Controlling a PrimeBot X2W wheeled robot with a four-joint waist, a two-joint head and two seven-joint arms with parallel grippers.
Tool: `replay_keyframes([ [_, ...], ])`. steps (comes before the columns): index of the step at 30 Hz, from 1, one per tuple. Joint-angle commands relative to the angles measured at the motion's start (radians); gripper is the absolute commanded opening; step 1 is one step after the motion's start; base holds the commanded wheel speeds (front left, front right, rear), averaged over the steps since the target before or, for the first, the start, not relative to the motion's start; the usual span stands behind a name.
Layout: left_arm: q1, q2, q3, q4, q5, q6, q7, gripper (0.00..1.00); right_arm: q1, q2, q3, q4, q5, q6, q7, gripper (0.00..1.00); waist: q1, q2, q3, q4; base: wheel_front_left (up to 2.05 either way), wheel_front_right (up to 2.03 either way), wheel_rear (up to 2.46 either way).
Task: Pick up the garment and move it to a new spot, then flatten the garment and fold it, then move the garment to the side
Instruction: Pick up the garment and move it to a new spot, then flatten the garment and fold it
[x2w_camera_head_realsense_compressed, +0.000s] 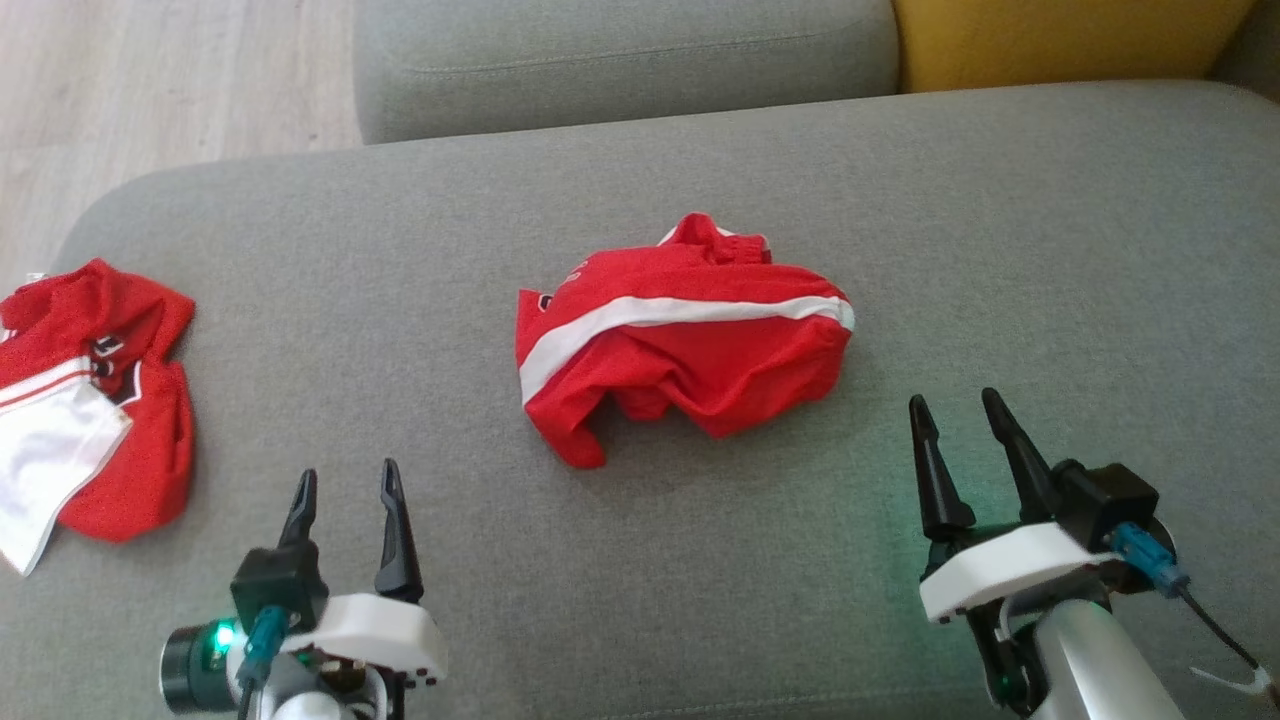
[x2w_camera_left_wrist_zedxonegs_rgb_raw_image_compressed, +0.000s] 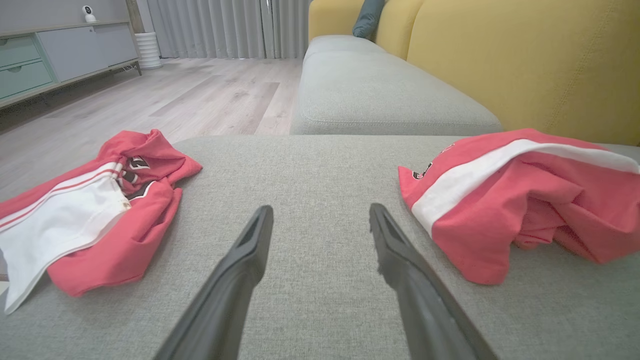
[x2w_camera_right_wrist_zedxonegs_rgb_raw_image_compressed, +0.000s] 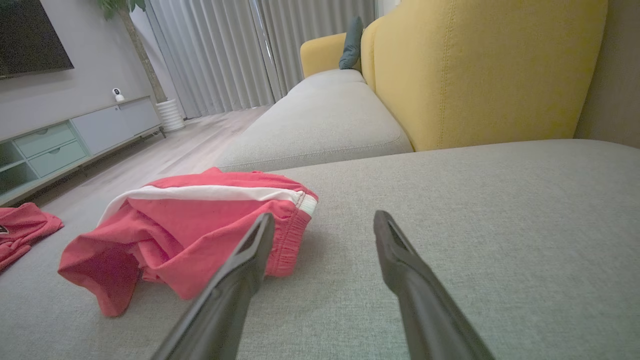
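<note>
A crumpled red garment (x2w_camera_head_realsense_compressed: 690, 345) with a white stripe lies in the middle of the grey couch cushion (x2w_camera_head_realsense_compressed: 900, 200); it also shows as the red garment (x2w_camera_left_wrist_zedxonegs_rgb_raw_image_compressed: 525, 200) at the right of the left wrist view and the red garment (x2w_camera_right_wrist_zedxonegs_rgb_raw_image_compressed: 200, 225) at the left of the right wrist view. My left gripper (x2w_camera_head_realsense_compressed: 347, 478) hovers open near the front edge, left of the garment, with nothing between its fingers. My right gripper (x2w_camera_head_realsense_compressed: 955, 405) stands open to the garment's lower right, also empty. Both left gripper (x2w_camera_left_wrist_zedxonegs_rgb_raw_image_compressed: 320, 215) and right gripper (x2w_camera_right_wrist_zedxonegs_rgb_raw_image_compressed: 322, 220) are apart from the cloth.
A second red and white garment (x2w_camera_head_realsense_compressed: 85, 400) lies crumpled at the cushion's left end, also seen as the second garment (x2w_camera_left_wrist_zedxonegs_rgb_raw_image_compressed: 95, 210). Beyond are another grey seat cushion (x2w_camera_head_realsense_compressed: 620, 50), a yellow backrest (x2w_camera_head_realsense_compressed: 1060, 40) and wooden floor (x2w_camera_head_realsense_compressed: 150, 80) at the far left.
</note>
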Motion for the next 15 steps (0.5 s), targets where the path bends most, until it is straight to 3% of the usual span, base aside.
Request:
replay_keyframes([
  [1, -0.020, 0.002, 0.029, -0.039, -0.006, 0.007, -0.012, 1.00, -0.024, 0.003, 0.019, -0.022, -0.009, 0.008, -0.011, 1.00, 0.0001, -0.0001, 0.000, 0.005, 0.00, 0.00, 0.00],
  [15, -0.076, 0.002, -0.036, -0.052, -0.013, -0.004, -0.012, 1.00, -0.090, 0.003, 0.013, -0.005, 0.042, 0.008, -0.011, 1.00, 0.0001, -0.0001, 0.081, 0.041, 0.00, 0.00, 0.00],
])
